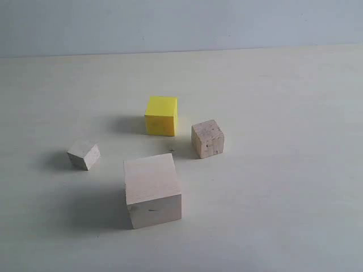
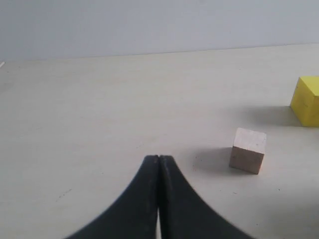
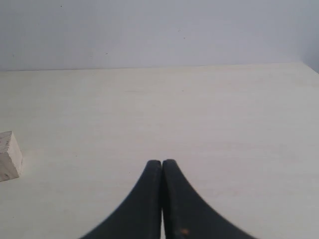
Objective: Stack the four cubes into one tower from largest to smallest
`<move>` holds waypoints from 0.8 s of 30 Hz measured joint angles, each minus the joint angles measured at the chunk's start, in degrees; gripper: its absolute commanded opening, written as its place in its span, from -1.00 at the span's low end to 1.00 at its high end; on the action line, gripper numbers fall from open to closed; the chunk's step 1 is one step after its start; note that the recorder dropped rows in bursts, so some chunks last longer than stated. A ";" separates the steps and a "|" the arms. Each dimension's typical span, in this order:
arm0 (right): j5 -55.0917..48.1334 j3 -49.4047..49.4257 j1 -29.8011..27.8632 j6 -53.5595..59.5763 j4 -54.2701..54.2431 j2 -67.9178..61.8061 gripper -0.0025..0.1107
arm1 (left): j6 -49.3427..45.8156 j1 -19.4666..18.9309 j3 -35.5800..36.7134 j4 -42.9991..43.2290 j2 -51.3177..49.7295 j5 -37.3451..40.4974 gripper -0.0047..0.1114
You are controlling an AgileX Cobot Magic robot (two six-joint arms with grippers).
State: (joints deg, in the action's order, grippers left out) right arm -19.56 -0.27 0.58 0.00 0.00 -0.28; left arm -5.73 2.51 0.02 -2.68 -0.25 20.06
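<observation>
Four cubes stand apart on the table, none stacked. The large pale wood cube [image 1: 152,190] is nearest the front. Behind it sit the bright yellow cube [image 1: 161,116] and, to its right, the speckled tan cube [image 1: 207,139]. The smallest greyish-white cube [image 1: 83,154] is at the left. My left gripper [image 2: 158,158] is shut and empty, short of the small cube [image 2: 247,150], with the yellow cube [image 2: 306,99] at the view's edge. My right gripper [image 3: 162,162] is shut and empty. A pale cube corner [image 3: 9,155] shows at its view's edge; which cube I cannot tell. Neither gripper shows in the exterior view.
The pale table [image 1: 283,198] runs back to a grey-blue wall [image 1: 181,22]. Nothing else stands on it. Bare surface lies to the right of the cubes and in front of both grippers.
</observation>
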 measured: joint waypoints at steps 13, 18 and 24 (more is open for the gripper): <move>0.00 0.00 0.00 0.00 0.00 0.00 -0.96 | 0.00 0.00 0.00 0.00 0.00 -19.05 -0.92; 2.28 0.00 0.00 0.00 0.00 0.00 -0.96 | 0.00 0.00 0.00 0.00 0.00 -19.18 -0.92; 12.51 0.00 0.00 0.00 0.00 0.00 -0.96 | 0.00 0.00 0.00 0.00 0.00 -19.27 -0.92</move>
State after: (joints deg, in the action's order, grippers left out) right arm -7.05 -0.27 0.58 0.00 0.00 -0.28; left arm -5.73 2.51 0.02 -2.68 -0.25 0.79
